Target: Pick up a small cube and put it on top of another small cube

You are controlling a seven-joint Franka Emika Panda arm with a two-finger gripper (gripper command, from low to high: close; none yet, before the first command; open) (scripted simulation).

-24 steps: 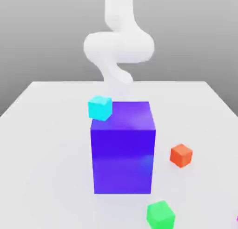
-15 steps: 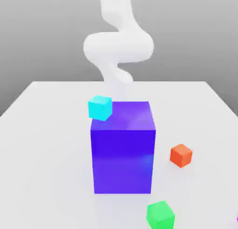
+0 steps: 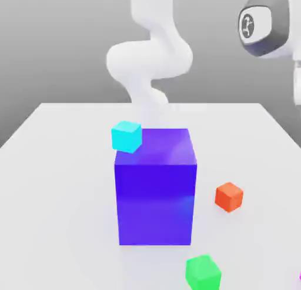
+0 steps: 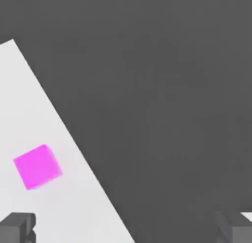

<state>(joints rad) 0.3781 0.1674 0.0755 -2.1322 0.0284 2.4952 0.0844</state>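
Several small cubes lie on the white table (image 3: 59, 165) and the big blue block: a cyan cube (image 3: 126, 136) on top of the block at its left edge, an orange cube (image 3: 228, 196) to the exterior view's right, and a green cube (image 3: 203, 272) near the front. In the hand view a magenta cube (image 4: 37, 166) rests on the table close to its edge. My gripper (image 4: 128, 228) is open, its two dark fingers (image 4: 17, 227) set wide apart with nothing between them, well above the magenta cube.
A large blue block (image 3: 155, 189) stands in the middle of the table. The white arm rises behind it, and a grey-and-white arm section (image 3: 264, 24) hangs high at the exterior view's right. The table's edge (image 4: 74, 138) runs just past the magenta cube.
The arm has swung, and its grey-and-white section has come into the exterior view at the upper right. None of the cubes has moved.
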